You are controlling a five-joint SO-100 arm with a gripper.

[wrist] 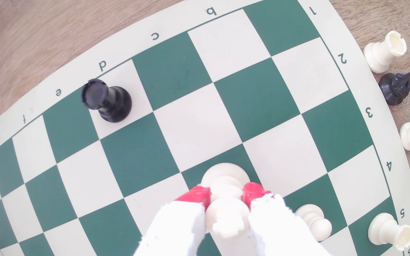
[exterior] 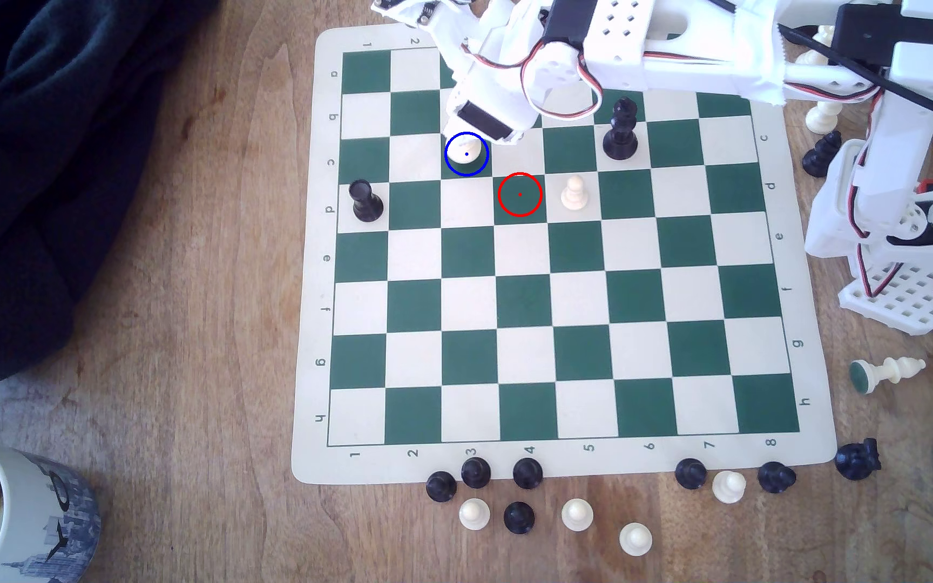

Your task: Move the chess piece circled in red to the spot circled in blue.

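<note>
Piece being held tilted over the blue-circled square, between the closed fingers.

The piece is being gripped at its narrow upper body by the gripper, whose red pads are being pressed against it from both sides; its long axis is being kept tilted off vertical, roughly in line with the slanted gripper. Its round base is being seen over the dark green spot, which lies in the third row from the board's a-edge and third column from its 1-edge. Whether the base is being rested on the square or held just above it cannot quite be told. The red-circled square, diagonally next to the spot, is lying bare, with a white pawn beside it. By judgement, only lowering, if needed, and release are remaining.
</note>
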